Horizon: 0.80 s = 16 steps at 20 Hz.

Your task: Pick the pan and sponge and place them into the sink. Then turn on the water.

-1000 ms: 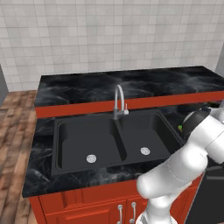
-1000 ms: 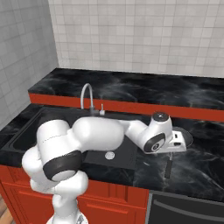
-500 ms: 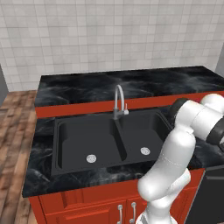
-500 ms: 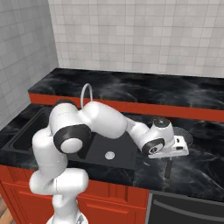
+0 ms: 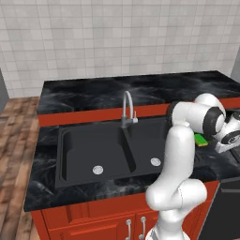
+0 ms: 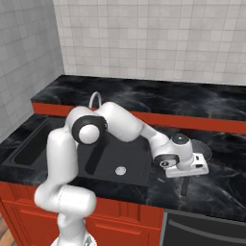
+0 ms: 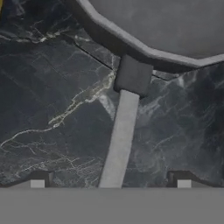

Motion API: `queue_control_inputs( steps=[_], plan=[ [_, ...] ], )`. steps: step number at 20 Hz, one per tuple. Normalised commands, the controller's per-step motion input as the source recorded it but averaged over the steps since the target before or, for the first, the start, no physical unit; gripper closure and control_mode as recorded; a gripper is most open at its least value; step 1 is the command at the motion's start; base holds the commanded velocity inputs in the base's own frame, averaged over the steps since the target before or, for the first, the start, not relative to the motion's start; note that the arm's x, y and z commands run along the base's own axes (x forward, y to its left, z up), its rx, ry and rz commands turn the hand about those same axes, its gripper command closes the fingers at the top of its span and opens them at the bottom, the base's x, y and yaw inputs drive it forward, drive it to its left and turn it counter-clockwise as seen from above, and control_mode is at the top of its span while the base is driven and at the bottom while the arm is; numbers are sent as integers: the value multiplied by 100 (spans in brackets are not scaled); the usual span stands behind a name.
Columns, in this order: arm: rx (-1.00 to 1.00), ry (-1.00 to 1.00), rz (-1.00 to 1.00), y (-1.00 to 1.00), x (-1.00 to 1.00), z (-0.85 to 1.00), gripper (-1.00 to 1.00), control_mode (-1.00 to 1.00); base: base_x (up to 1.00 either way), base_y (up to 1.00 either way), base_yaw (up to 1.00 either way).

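Sponge (image 5: 201,139) first, in the left base view: we see its bright green block on the black marble table (image 5: 93,98) just right of the sink (image 5: 112,150), partly behind the white arm, and the hand reaches further right still, past the sponge, toward the picture's edge. We judge from this that the arm is set on the pan and not on the sponge. In the right base view the pincer (image 6: 185,185) hangs low over the table to the right of the sink (image 6: 110,163), and the pan (image 6: 204,150) shows as a dark round rim just behind the white hand, with its thin handle (image 6: 185,187) running from there toward the table's front edge, under the hand. In the hand view we look straight down the pincer (image 7: 107,183): its two fingertips (image 7: 37,183) stand wide apart and released, with nothing between them but the handle (image 7: 122,135), which runs as a long pale bar from the pan's bowl (image 7: 162,24) at the top down to the middle of the gap. So the handle's long axis lies across the line that joins the two tips, and the bowl lies ahead of them. We take it that the coming move is a straight descent and a squeeze on the handle, with little turning of the wrist needed; how far above the handle the tips stand we cannot tell.
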Motion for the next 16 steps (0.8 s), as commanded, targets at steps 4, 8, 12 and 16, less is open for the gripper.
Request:
queue_control_inputs(
  steps=[4,8,12,16],
  plan=[
    [1,5,0,-32,39,-17,100,-100,0,0,0],
    [7,5,0,-39,45,-9,100,-100,0,0,0],
    [11,4,0,-36,50,-2,100,-100,0,0,0],
    [10,3,0,-9,44,0,100,-100,0,0,0]
  ],
)
